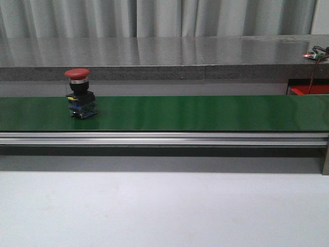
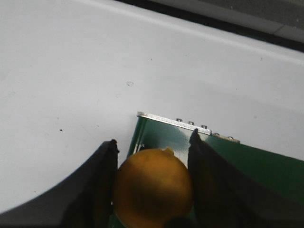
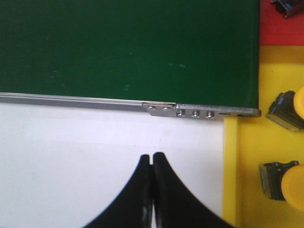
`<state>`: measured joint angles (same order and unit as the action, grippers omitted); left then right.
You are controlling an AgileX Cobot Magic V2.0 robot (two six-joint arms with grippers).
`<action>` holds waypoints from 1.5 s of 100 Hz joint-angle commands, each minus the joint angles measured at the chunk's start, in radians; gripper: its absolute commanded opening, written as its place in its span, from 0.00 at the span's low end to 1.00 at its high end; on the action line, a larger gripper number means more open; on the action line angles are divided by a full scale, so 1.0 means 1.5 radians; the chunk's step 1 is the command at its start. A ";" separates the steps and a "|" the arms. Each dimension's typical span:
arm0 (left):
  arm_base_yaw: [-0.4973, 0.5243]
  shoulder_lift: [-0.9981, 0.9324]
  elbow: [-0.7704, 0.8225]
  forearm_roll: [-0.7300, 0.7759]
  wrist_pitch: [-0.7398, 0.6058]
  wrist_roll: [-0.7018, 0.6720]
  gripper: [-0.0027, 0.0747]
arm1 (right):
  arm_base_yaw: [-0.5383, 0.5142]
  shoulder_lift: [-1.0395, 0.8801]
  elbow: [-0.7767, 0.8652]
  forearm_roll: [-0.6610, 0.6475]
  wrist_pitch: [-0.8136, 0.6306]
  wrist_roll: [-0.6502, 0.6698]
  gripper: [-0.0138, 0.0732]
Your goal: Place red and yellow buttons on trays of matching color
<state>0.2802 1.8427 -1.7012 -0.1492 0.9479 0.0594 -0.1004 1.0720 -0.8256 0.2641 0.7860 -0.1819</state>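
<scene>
A red button (image 1: 79,92) with a black and blue base stands upright on the green conveyor belt (image 1: 205,112) at its left part. In the left wrist view my left gripper (image 2: 153,147) is shut on a yellow button (image 2: 153,186), over the belt's end (image 2: 161,135). In the right wrist view my right gripper (image 3: 152,157) is shut and empty over the white table, beside the yellow tray (image 3: 247,156). That tray holds two yellow buttons (image 3: 290,110) (image 3: 285,183). A red tray (image 3: 281,26) lies beyond it with a button partly in view. Neither gripper shows in the front view.
The belt's metal rail (image 1: 164,138) runs across the front view, with the white table (image 1: 154,206) before it. A grey ledge (image 1: 154,56) and curtains stand behind. The red tray's edge (image 1: 308,90) shows at the far right.
</scene>
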 commanded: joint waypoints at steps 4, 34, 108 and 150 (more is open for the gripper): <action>-0.020 -0.060 0.016 -0.011 -0.041 0.002 0.28 | 0.002 -0.013 -0.016 0.009 -0.024 -0.005 0.07; -0.071 -0.071 0.101 -0.012 -0.069 0.002 0.28 | 0.002 -0.013 -0.016 0.009 -0.024 -0.005 0.07; -0.080 -0.083 0.114 -0.028 -0.061 0.026 0.74 | 0.002 -0.013 -0.016 0.009 -0.024 -0.005 0.07; -0.088 -0.219 0.123 -0.050 -0.036 0.026 0.66 | 0.002 -0.013 -0.016 0.009 -0.024 -0.005 0.07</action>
<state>0.1585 1.6044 -1.5008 -0.2018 0.9215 0.0975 -0.1004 1.0720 -0.8256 0.2641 0.7860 -0.1819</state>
